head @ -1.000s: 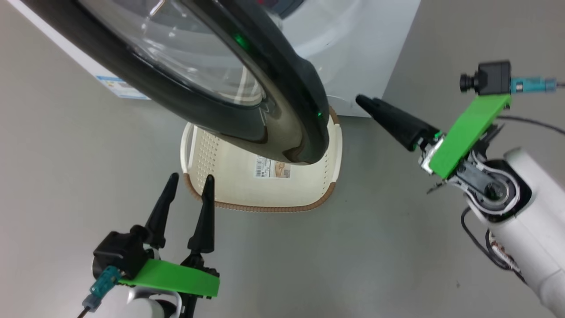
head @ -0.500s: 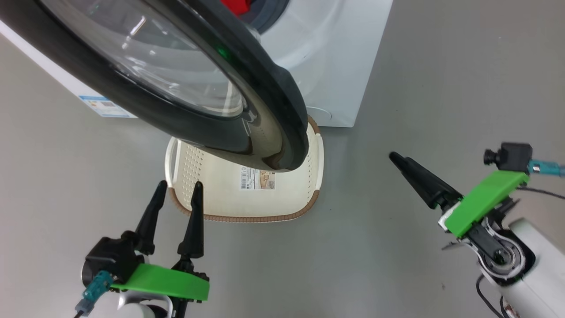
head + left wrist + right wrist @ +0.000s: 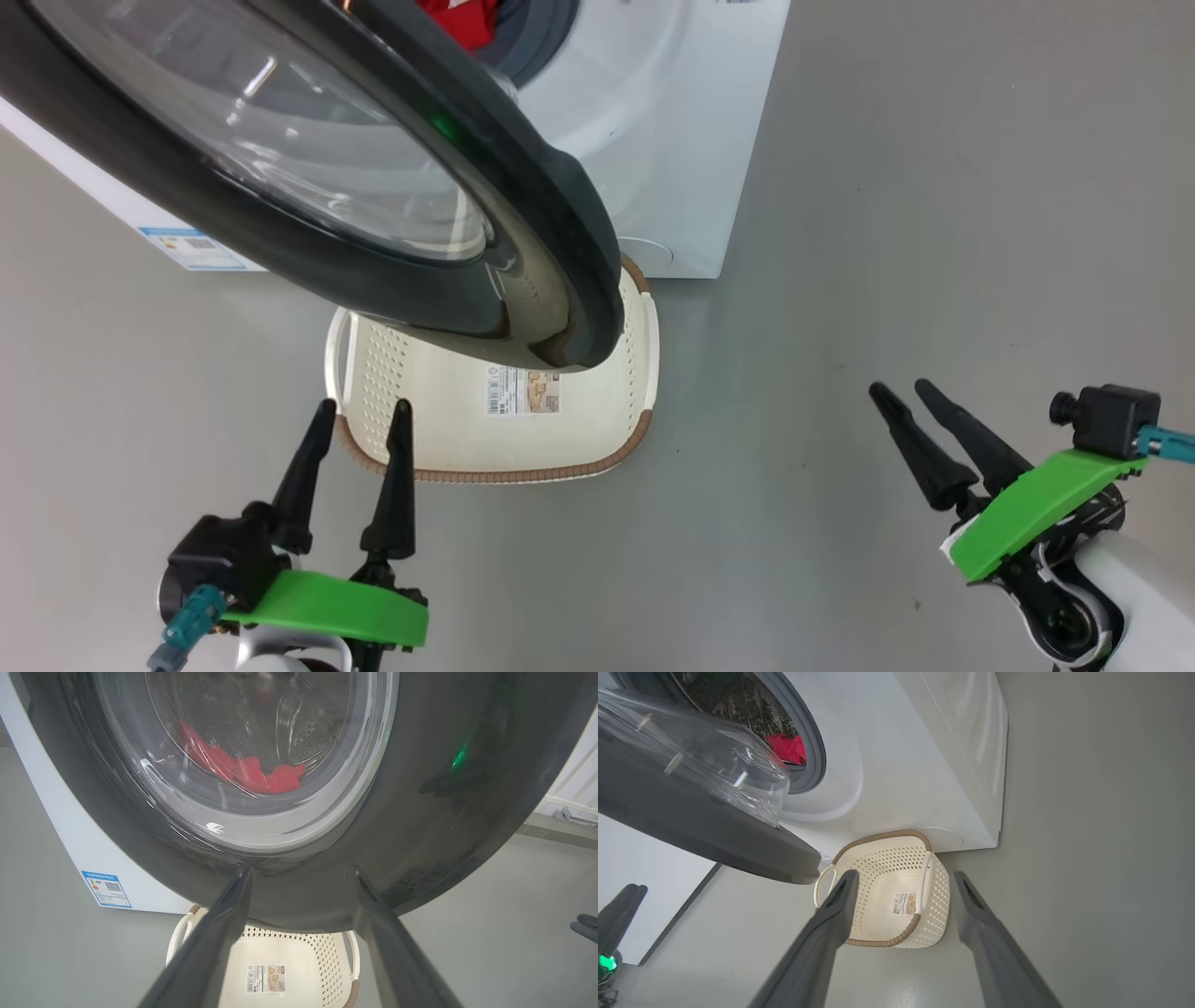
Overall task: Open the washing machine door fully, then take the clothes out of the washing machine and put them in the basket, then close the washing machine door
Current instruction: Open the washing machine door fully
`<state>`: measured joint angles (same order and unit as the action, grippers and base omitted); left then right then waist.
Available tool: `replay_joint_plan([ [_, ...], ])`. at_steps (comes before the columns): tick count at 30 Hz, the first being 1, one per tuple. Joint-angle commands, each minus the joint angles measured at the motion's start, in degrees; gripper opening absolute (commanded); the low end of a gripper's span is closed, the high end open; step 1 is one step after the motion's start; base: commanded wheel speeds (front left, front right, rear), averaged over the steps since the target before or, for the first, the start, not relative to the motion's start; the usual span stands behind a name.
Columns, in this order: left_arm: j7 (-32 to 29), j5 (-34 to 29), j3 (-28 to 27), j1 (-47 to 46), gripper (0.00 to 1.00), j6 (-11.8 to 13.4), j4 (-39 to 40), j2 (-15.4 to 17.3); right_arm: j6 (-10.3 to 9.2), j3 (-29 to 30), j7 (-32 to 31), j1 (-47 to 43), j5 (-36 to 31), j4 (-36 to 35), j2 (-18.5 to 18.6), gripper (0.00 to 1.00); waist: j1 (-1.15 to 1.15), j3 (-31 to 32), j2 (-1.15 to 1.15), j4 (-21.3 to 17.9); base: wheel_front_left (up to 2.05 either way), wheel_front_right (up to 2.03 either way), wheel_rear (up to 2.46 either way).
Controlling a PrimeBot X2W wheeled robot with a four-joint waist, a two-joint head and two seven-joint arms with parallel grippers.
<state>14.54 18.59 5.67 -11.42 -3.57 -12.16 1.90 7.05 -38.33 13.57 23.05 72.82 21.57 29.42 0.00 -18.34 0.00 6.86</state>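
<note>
Door (image 3: pixel 560 233): stands open, hanging over the far part of the basket (image 3: pixel 504 475).
Clothes (image 3: pixel 457 21): red, inside the washing machine (image 3: pixel 672 140), far from both tools.
Basket: on the floor (image 3: pixel 840 280), just beyond the left tool (image 3: pixel 364 406).
Left tool: fingers spread wide, holding nothing.
Right tool (image 3: pixel 898 385): fingers apart, empty, well to the right of the basket.

You see a glossy black plastic rim on the washing machine door (image 3: pixel 551 233), set around clear, smooth glass. The washing machine (image 3: pixel 653 140) shows you smooth white panels with a soft sheen; its drum (image 3: pixel 308 732) looks like perforated metal. The clothes (image 3: pixel 457 23) are red cloth. Your basket (image 3: pixel 411 373) is matt cream plastic, its rim woven-look brown, its label (image 3: pixel 521 390) paper. The floor (image 3: pixel 887 233) is smooth, matt grey.
</note>
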Motion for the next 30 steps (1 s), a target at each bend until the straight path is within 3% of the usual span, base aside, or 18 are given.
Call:
replay_joint_plan([
  [1, 0.46, -0.55, -2.06, 0.53, 1.0, -0.15, 1.02, 0.98, 0.44, -0.82, 0.9, -1.04, -1.13, -0.53, 0.95, 1.0, 0.0, 0.11, 0.0, -0.09, 0.0, 0.0, 0.0],
  [5, 0.46, -0.58, -2.35, 0.61, 1.0, -0.13, 0.94, 0.98, 0.44, 1.02, 1.37, -1.06, -5.85, 0.61, -0.09, 1.0, 0.0, 0.31, 0.0, -0.25, 0.0, 0.0, 0.0],
  [20, 0.46, -2.17, -2.8, 0.34, 1.0, 0.4, 1.66, 0.98, 0.44, 28.59, 1.42, -12.71, -36.86, -6.29, -12.24, 1.0, 0.0, 0.33, 0.0, 0.26, 0.0, 0.0, 0.0],
  [26, 0.46, -2.73, -2.69, 0.61, 1.0, 0.52, 2.1, 0.98, 0.44, 37.39, 1.42, -16.83, -44.61, -10.96, -17.35, 1.0, 0.0, 0.48, 0.0, 0.55, 0.0, 0.0, 0.0],
  [30, 0.46, -2.82, -2.54, 0.9, 1.0, 0.58, 2.3, 0.98, 0.44, 39.78, 1.42, -18.98, -47.33, -11.99, -19.39, 1.0, 0.0, 0.56, 0.0, 0.54, 0.0, 0.0, 0.0],
])
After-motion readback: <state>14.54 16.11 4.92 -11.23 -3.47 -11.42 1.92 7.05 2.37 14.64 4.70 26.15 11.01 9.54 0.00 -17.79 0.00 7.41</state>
